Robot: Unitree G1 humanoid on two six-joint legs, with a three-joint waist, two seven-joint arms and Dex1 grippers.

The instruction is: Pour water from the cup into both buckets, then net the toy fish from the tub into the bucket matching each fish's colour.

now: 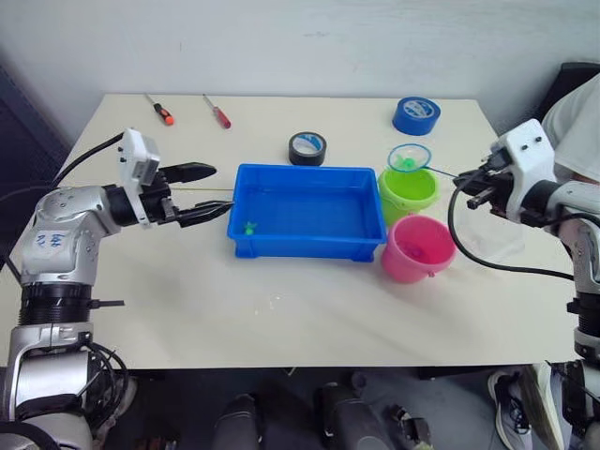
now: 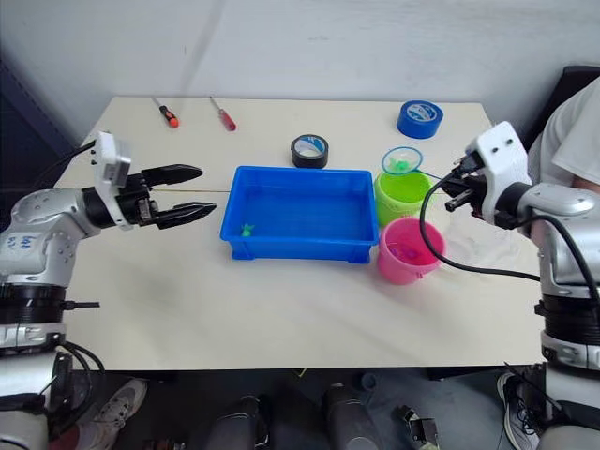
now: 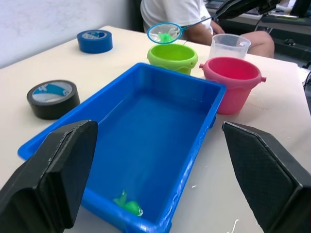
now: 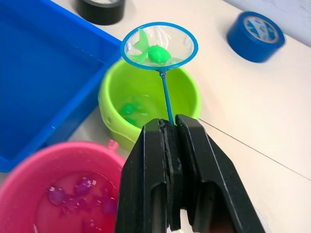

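The blue tub [image 1: 305, 171] sits mid-table with one green toy fish [image 1: 249, 227] in its near left corner. To its right stand the lime green bucket [image 1: 409, 194] and the pink bucket [image 1: 417, 249], both holding water; green fish [image 4: 129, 108] lie in the green one and purple fish [image 4: 82, 187] in the pink one. My right gripper [image 1: 461, 190] is shut on the net's thin handle. The net's hoop [image 4: 159, 46] hangs over the green bucket's far rim with a green fish [image 4: 155, 52] in it. The clear cup [image 3: 229, 46] stands right of the buckets. My left gripper [image 1: 221, 188] hovers open just left of the tub.
A black tape roll [image 1: 307, 148] lies behind the tub and a blue tape roll [image 1: 416, 115] sits at the back right. Two screwdrivers [image 1: 160, 110] [image 1: 217, 111] lie at the back left. A person in a white shirt [image 1: 581, 103] sits at the table's right end.
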